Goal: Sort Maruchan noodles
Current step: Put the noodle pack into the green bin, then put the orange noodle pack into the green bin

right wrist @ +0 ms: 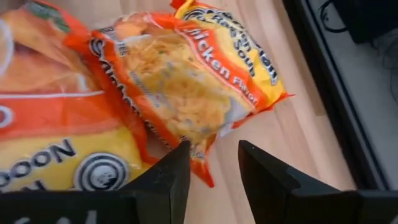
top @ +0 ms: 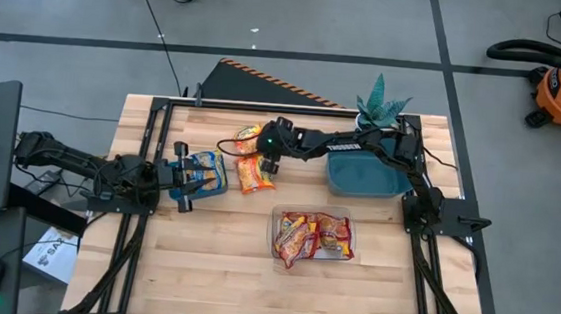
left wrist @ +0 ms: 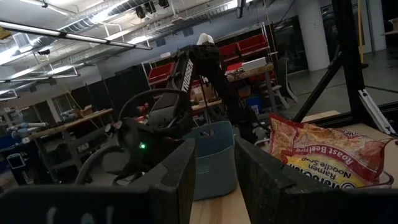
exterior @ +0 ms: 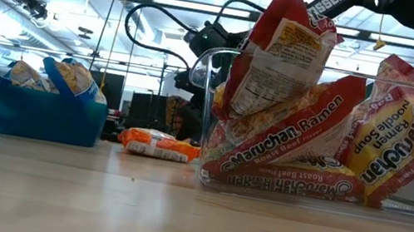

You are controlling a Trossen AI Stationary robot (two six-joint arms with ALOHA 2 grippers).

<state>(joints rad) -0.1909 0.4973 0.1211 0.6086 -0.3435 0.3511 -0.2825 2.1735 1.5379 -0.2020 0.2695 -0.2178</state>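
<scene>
Two orange-trimmed Maruchan packets (top: 254, 176) (right wrist: 186, 87) lie flat on the wood at the table's middle, also showing in the low view (exterior: 156, 143). My right gripper (top: 263, 159) (right wrist: 214, 165) hovers open just above them, fingers pointing down at the edge of the Chicken packet. Red Roast Beef packets (top: 311, 235) (exterior: 305, 132) stand and lie in a clear container. Blue-trimmed packets (top: 206, 171) (exterior: 70, 76) sit in a blue bin (exterior: 30, 116) at the left. My left gripper (top: 187, 177) (left wrist: 214, 186) waits open above that bin, holding nothing.
A teal bin (top: 364, 179) (left wrist: 214, 155) stands on the table's right far part, under the right arm. A small green plant (top: 380, 107) sits at the far edge. The clear container's rim (top: 276, 217) lies near the middle. Bare wood stretches along the near edge.
</scene>
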